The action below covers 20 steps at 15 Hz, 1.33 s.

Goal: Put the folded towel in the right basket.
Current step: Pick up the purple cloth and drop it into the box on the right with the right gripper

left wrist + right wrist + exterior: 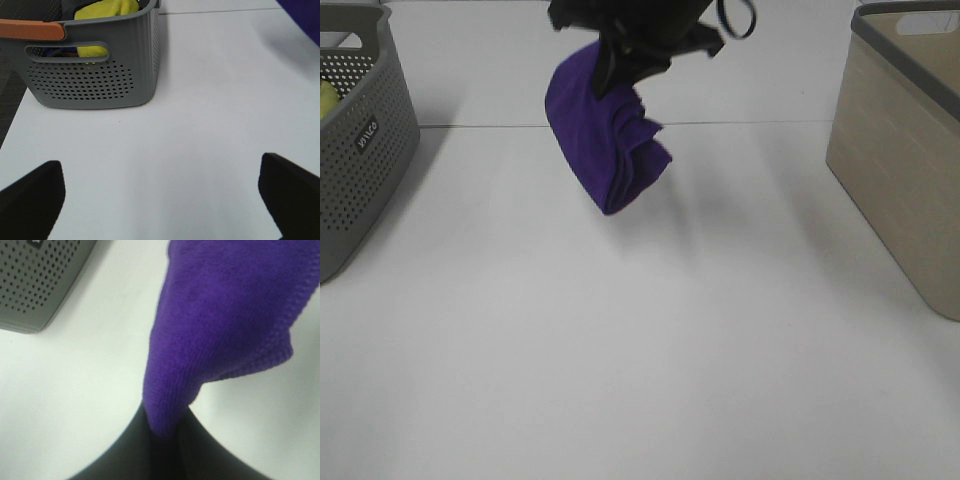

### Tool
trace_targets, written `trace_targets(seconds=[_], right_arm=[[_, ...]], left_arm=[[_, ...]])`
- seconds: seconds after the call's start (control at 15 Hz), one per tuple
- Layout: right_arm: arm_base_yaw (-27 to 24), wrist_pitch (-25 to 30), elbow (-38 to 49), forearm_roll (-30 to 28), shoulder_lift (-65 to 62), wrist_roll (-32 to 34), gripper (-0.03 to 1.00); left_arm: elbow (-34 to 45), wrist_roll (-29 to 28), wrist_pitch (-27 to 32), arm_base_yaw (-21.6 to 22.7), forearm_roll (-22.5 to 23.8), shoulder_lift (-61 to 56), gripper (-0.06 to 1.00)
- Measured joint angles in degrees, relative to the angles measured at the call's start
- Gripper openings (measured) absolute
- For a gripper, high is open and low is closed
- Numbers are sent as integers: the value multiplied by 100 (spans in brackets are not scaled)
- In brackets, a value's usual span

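Note:
A folded purple towel (pixel 605 135) hangs in the air from my right gripper (pixel 620 50), which is shut on its top edge, high above the white table at the back centre. In the right wrist view the towel (pixel 225 325) fills the upper right of the frame, pinched between the dark fingers (pixel 135 445). The beige right basket (pixel 905 150) stands at the right edge, well apart from the towel. My left gripper (pixel 160 200) is open and empty, high over the table; its two dark fingertips (pixel 30 200) show at the frame's lower corners.
A grey perforated basket (pixel 360 150) stands at the left edge; the left wrist view (pixel 95 70) shows it with an orange handle and a yellow cloth (pixel 107 12) inside. A seam (pixel 770 124) crosses the white table at the back.

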Motion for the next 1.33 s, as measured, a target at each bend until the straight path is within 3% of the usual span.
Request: trace_targets(seconds=[0.33,0.53,0.8,1.07,1.13,1.2,1.33], right_arm=[[-1272,390,-327,-888,-1163,23,3],[-2481,579,-367,-1421,-1644,120,3],[-3873,722,-372,-1599,-1684,92,3],[-3959,802,-372,-1799,-1369,57,7],[-3959,859,-372,-1828,-1226,63,13],[-3959,888,-372,-1839,-1083,160,28],[-3959,917,-367,-1862,-894,246,77]], left_arm=[[0,0,0,0,0,0,99],[0,0,0,0,0,0,99],[0,0,0,0,0,0,99],[0,0,0,0,0,0,99],[0,0,0,0,0,0,99],[0,0,0,0,0,0,99],[0,0,0,0,0,0,99]])
